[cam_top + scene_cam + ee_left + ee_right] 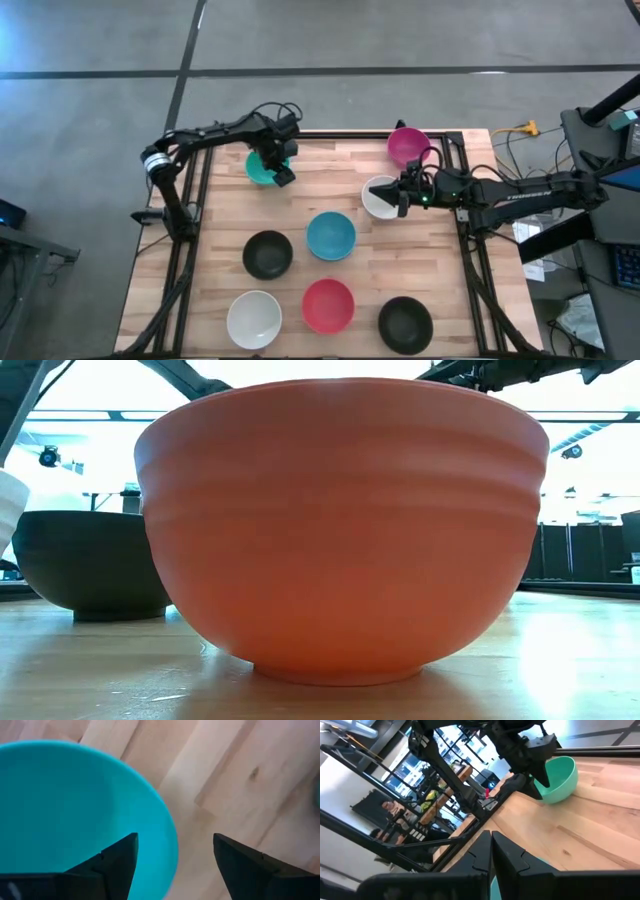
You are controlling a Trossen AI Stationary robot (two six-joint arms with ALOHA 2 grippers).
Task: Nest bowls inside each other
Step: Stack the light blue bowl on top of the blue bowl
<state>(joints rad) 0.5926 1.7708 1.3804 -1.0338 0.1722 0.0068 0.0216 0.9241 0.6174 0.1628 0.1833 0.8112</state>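
Eight bowls show on the wooden table [450,270]. My left gripper [283,172] is open at a teal bowl [260,168] at the far left. In the left wrist view [175,840] one finger stands over the bowl's inside [75,805] and the other over bare table, with the rim between them. My right gripper [398,197] is shut high above a white bowl [377,198] at the far right. A magenta bowl [408,145] stands just behind it. The second teal bowl does not show. My left gripper straddles the teal bowl's rim [167,827]; I cannot tell whether a finger touches it. My right gripper comes from the table's right side and is closed on nothing, well above the white bowl. In the right wrist view [490,837] the shut fingers touch nothing.
A blue bowl [330,235] stands mid-table with a black bowl [267,253] to its left. A white bowl [253,318], a red bowl [328,305] and a black bowl [405,322] stand along the near edge. The red bowl [340,530] fills the low view.
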